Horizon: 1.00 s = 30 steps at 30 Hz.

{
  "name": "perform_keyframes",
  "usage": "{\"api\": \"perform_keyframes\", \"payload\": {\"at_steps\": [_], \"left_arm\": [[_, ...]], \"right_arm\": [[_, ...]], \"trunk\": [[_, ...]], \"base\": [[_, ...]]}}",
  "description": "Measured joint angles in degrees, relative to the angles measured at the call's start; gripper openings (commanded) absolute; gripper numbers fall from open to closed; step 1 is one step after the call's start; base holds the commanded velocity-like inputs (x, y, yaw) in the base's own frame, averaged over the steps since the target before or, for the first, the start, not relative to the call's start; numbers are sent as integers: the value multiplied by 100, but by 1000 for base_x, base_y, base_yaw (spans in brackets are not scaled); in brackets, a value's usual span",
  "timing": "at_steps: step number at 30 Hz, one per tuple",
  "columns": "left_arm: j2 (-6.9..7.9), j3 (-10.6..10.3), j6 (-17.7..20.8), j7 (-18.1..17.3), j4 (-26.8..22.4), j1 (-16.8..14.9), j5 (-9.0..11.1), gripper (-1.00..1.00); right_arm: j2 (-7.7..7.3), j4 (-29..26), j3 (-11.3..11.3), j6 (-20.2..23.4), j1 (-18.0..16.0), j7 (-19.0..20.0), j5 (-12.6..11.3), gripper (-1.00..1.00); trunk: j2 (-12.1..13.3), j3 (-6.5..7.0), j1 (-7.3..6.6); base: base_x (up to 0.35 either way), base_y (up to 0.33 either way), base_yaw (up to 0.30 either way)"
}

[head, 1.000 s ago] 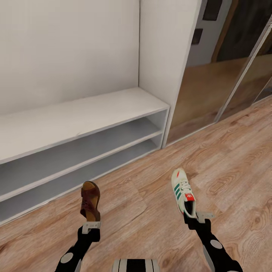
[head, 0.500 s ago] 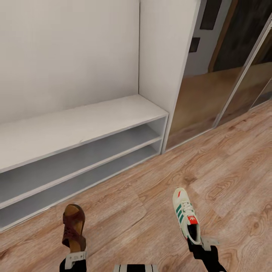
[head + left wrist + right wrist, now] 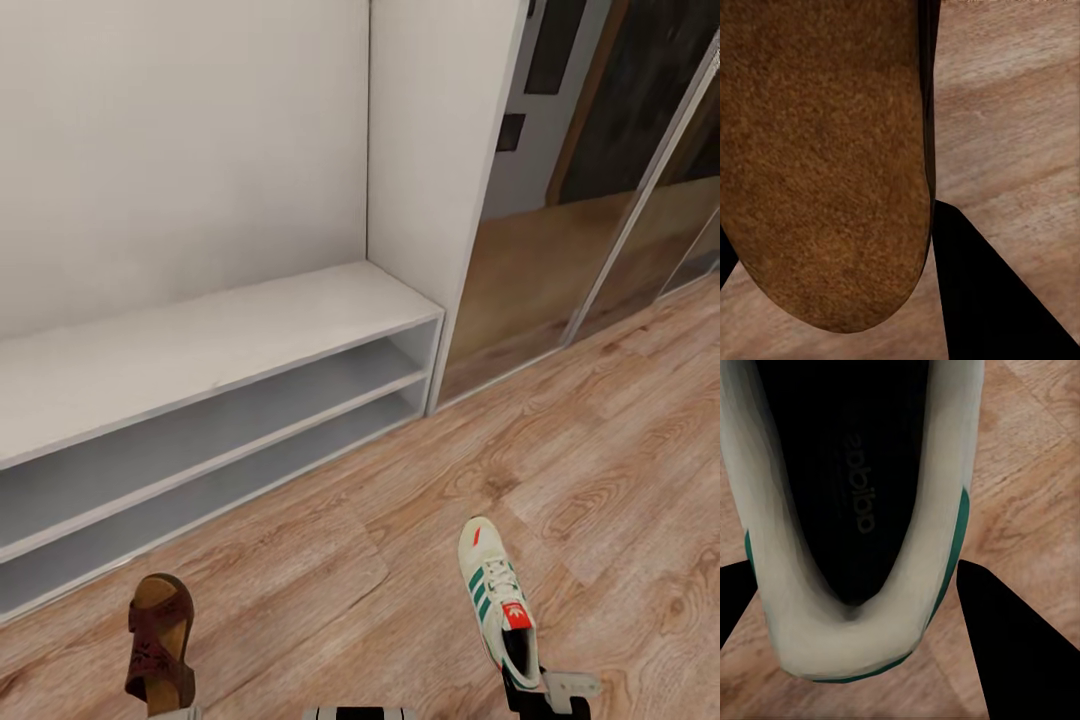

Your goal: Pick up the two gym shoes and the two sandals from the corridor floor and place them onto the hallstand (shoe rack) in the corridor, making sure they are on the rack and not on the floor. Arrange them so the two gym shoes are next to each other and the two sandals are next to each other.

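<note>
A dark brown sandal hangs over the wood-plank corridor floor at the lower left, heel toward me. My left gripper is shut on its heel end, and the tan footbed sits between the dark fingers. A cream gym shoe with green stripes and a red tongue patch is held at the lower right by my right gripper, shut on its heel rim. The pale grey hallstand stands ahead, its bench top and two open shelves bare.
A tall white side panel ends the hallstand on the right. Beyond it runs a mirrored sliding door with a metal frame. Open floor lies between me and the bench. A part of my base shows at the bottom edge.
Both arms have drawn back toward me with their shoes, the sandal also going left. The hallstand sits slightly lower in the picture, so the camera has tilted a little.
</note>
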Motion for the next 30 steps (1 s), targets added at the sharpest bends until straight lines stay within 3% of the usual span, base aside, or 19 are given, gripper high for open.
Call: {"api": "perform_keyframes", "payload": {"at_steps": [8,24,30], "left_arm": [[6,13,-7,4,124,9,17,-100],[13,23,-7,12,202,10,20,-100],[15,48,-7,19,202,11,20,-100]], "right_arm": [[9,145,1,-7,33,-3,0,-100],[21,218,-8,1,38,-23,-5,-100],[31,219,-8,1,35,-24,1,-100]], "trunk": [[0,72,3],[0,150,4],[0,151,4]], "base": [[-126,0,0],[-326,65,1],[-335,119,160]]}}
